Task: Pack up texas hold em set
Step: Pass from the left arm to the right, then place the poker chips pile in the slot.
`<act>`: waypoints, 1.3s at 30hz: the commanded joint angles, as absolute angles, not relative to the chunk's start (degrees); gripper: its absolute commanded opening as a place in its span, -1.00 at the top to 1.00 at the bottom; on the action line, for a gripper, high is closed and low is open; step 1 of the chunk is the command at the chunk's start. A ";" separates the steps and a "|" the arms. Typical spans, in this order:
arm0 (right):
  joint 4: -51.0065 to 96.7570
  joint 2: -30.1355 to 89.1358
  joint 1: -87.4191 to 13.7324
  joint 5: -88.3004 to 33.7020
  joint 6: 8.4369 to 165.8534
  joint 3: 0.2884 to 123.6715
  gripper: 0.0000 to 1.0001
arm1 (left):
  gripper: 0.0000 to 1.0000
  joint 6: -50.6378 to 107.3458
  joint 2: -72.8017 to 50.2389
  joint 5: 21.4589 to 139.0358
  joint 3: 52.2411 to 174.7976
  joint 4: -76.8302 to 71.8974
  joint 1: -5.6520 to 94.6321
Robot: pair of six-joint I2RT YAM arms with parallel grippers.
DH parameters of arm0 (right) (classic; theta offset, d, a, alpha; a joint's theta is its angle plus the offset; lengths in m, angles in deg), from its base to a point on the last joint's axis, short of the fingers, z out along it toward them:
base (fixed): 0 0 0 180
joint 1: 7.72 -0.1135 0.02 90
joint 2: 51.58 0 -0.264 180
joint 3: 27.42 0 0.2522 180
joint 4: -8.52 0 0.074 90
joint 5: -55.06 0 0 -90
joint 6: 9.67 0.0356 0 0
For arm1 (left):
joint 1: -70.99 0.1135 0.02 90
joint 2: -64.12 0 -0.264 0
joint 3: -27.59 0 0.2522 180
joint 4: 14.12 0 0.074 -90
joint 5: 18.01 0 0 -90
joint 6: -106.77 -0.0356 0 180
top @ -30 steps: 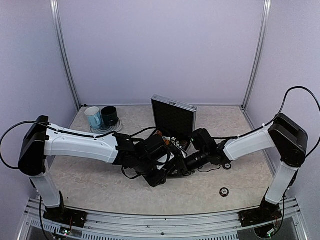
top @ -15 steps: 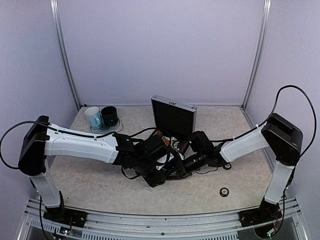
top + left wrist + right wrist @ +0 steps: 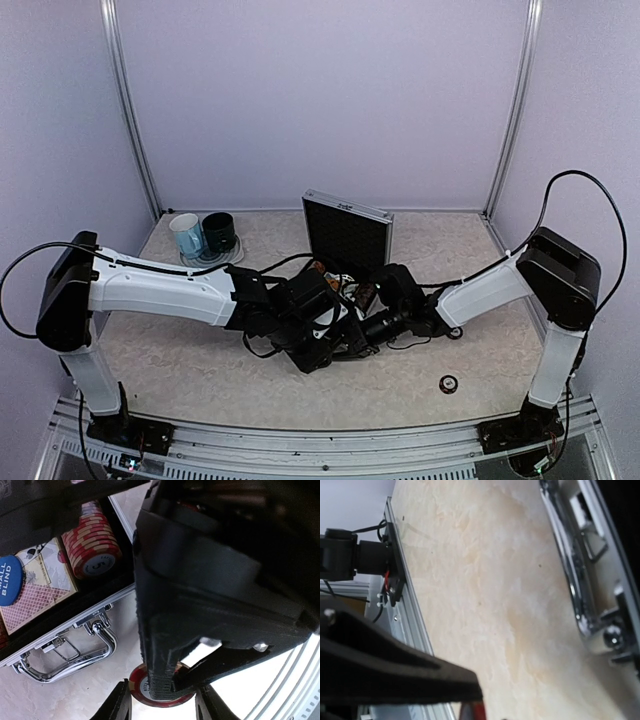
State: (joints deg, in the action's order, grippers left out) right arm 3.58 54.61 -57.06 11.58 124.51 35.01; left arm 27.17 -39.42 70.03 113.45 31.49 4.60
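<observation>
Your case point(image 3: 347, 235) stands open with its lid upright, so I judge the packing only partly done. Inside it, a chip row point(image 3: 92, 540) and a card deck point(image 3: 40, 587) are already seated, with a blue button point(image 3: 7, 580) lying on the deck. Closing and latching are still to do, and some pieces remain outside the case.

Both arms meet at the case's front edge. Your left hand point(image 3: 161, 705) holds a red chip, one finger on either side. That chip is held above the counter point(image 3: 200, 370) just in front of the case's chrome handle point(image 3: 70, 650). Your right hand point(image 3: 358, 335) reaches in over the same chip, and I cannot tell whether it is pinching. A small round button point(image 3: 449, 382) sits well in front of the case, towards its right.

Compared with a second ago, the right arm has pushed closer to the left hand and its cable loop has risen. The left arm, the case and the round button have stayed put.
</observation>
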 commanded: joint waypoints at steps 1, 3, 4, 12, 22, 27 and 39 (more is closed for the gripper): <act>0.38 55.00 -57.73 12.52 125.11 34.88 0.70 | 0.18 27.14 -38.44 70.07 112.76 30.64 4.57; 0.31 55.03 -57.73 12.42 125.21 35.00 0.81 | 0.17 27.23 -38.46 69.98 112.64 30.63 4.56; 0.25 54.99 -57.73 12.43 125.30 34.97 0.85 | 0.17 27.31 -38.49 69.89 112.63 30.64 4.55; 1.44 53.70 -57.68 10.79 124.92 34.59 1.00 | 0.03 27.72 -38.32 69.28 111.58 29.66 4.54; 20.04 44.52 -56.37 0.70 110.39 37.07 1.00 | -0.98 29.90 -24.63 70.20 101.75 21.96 6.46; 32.30 42.42 -56.24 -7.65 98.54 44.29 1.00 | -0.98 32.94 -15.90 80.32 95.93 17.48 15.04; 45.10 49.53 -57.50 -21.45 81.29 57.70 1.00 | -0.98 34.09 -13.24 85.03 94.92 16.65 21.66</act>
State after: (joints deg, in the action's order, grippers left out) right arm 38.90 46.63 -56.75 -16.09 88.32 54.83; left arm 33.37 -13.59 82.73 95.22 18.31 20.97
